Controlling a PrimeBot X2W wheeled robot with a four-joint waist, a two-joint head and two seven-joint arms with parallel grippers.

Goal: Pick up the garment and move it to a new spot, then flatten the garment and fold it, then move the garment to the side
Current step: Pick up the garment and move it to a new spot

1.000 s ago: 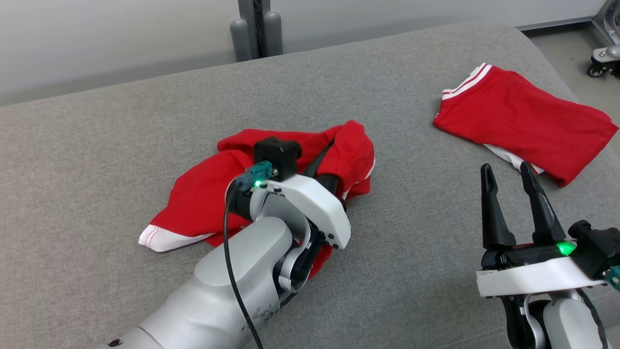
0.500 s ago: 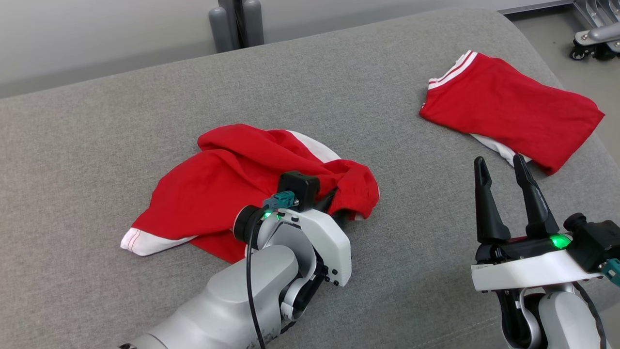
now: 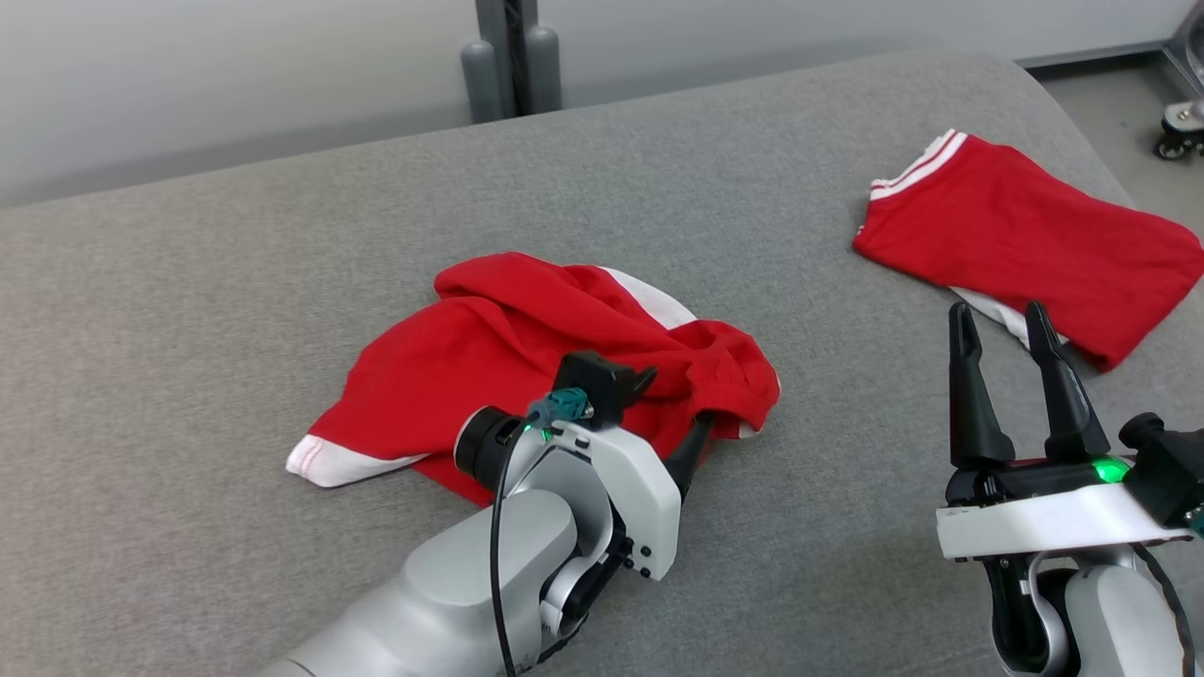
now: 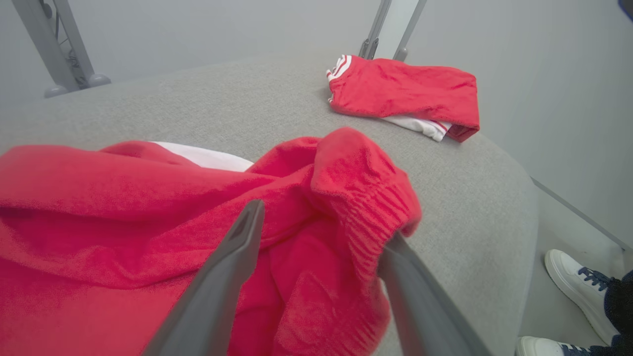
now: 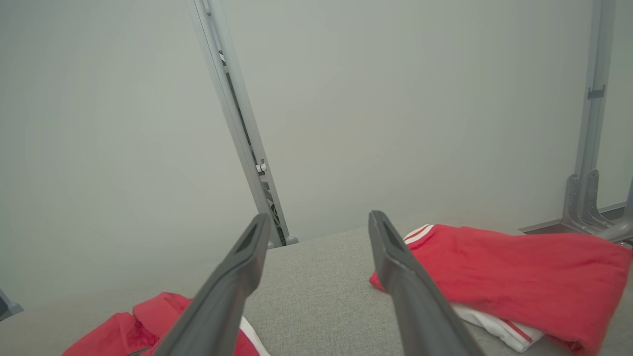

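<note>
My left pincer was spread, the red garment loose between its fingers. My right pincer was spread too.

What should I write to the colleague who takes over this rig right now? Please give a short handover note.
Left gripper: open, low at the crumpled red garment; the waistband bunch lies between its jaws, not clamped.
Right gripper: open and empty, raised near the folded red garment.
Things: the crumpled garment lies in the middle of the grey cushion; the folded one lies at its far right.
Done: the garment seems to be set down at its spot.
Left: flatten it, fold it, move it to the side.
</note>
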